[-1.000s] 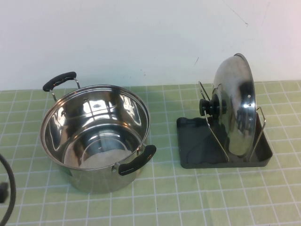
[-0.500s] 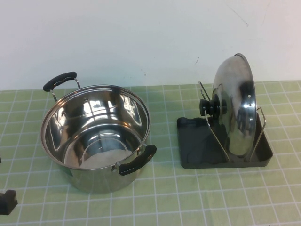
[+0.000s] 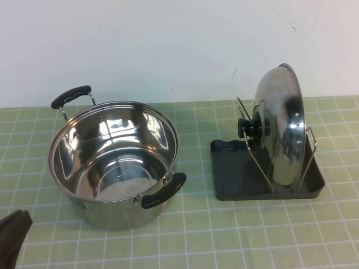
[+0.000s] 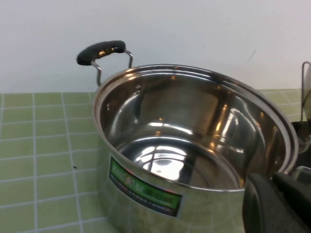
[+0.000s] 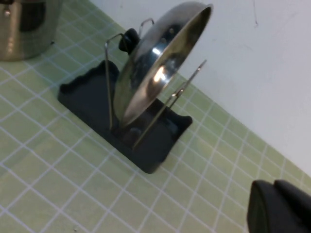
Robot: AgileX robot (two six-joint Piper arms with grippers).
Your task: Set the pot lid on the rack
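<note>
pot lid upright in rack, far from left gripper and right gripper.

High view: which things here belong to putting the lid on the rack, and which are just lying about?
Job:
- lid, standing on edge between the wire loops
- rack, holding the lid
- left gripper, at the near left edge of the table
- right gripper, seen only in the right wrist view, away from the rack

Lying about:
- pot, uncovered, left of the rack
</note>
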